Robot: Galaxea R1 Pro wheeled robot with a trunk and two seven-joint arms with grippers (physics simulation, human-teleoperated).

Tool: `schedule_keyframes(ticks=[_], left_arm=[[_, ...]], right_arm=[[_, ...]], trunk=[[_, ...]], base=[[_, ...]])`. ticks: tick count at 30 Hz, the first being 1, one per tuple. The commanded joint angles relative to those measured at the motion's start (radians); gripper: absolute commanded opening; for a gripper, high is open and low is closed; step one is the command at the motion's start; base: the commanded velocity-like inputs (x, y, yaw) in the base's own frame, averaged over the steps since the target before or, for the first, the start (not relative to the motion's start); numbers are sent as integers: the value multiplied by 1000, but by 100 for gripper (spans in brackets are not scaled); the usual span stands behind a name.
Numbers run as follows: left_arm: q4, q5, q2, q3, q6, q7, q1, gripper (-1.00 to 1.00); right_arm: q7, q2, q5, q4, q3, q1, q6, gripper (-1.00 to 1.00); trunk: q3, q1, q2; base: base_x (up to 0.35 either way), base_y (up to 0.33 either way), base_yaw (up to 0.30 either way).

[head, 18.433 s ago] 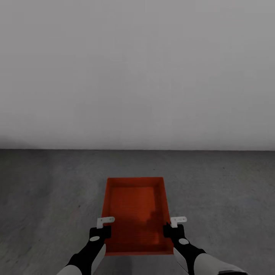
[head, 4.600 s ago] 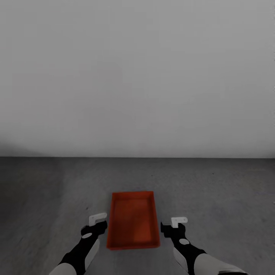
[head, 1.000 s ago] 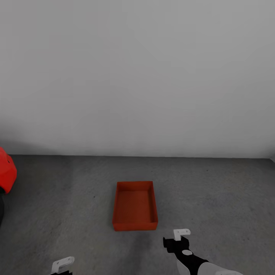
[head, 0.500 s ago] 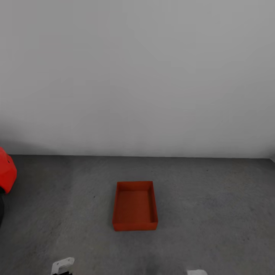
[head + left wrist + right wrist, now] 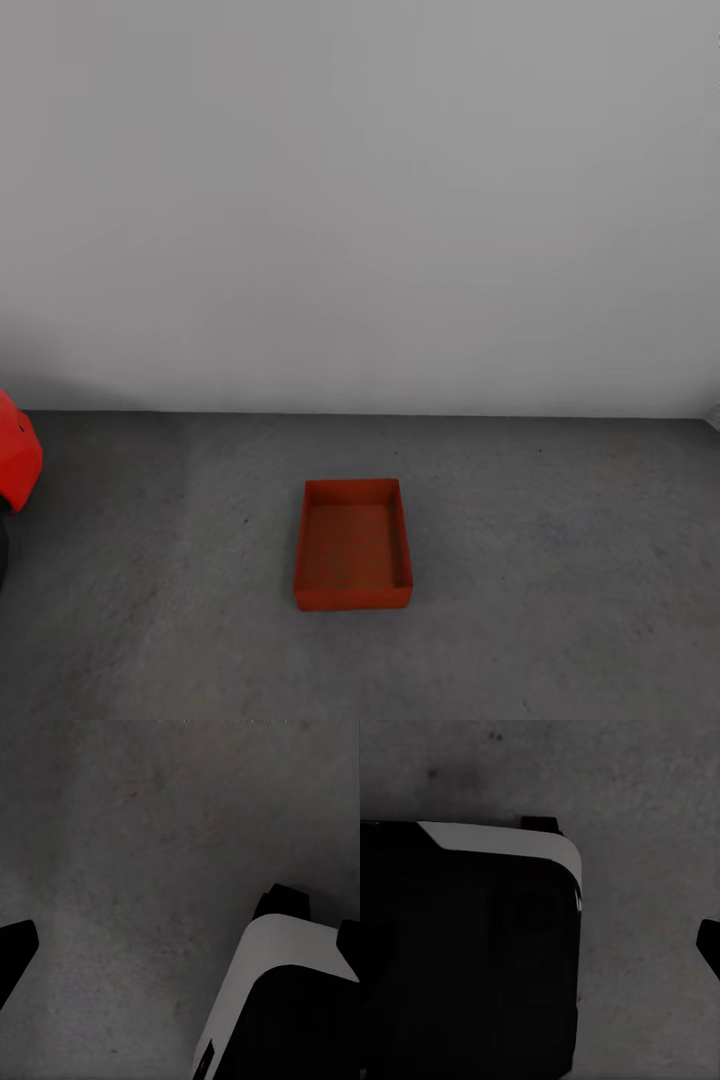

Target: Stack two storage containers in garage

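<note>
I see one storage container point(image 5: 352, 545) sitting upright on the grey concrete floor point(image 5: 560, 560) of the garage, near the white wall point(image 5: 360, 200) — a red car point(image 5: 15, 455) at the left edge. My wrist views show dark finger tips over concrete and the robot's base point(image 5: 472, 952) — I cannot tell either pincer's state.

Dim flat light, soft, murky wrist views

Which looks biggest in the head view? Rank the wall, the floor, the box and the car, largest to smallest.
1. wall
2. floor
3. box
4. car, cut off at the picture's edge, so its full size is unknown.
</note>
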Motion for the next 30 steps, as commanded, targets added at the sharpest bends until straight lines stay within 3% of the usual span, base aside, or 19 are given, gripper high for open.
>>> schedule_keyframes(ticks=[1,11,30], left_arm=[[-1,2,-1,4,3,2,0,100],[-1,2,-25,5,3,2,3,100],[-1,2,-27,5,3,2,3,100]], right_arm=[[-5,0,5,4,1,0,-6,100],[-2,1,7,4,0,3,-7,100],[25,-11,7,2,0,3,-6,100]], trunk=[[1,0,-1],[17,0,-1],[47,0,-1]], base=[[0,0,-3],[0,0,0],[0,0,0]])
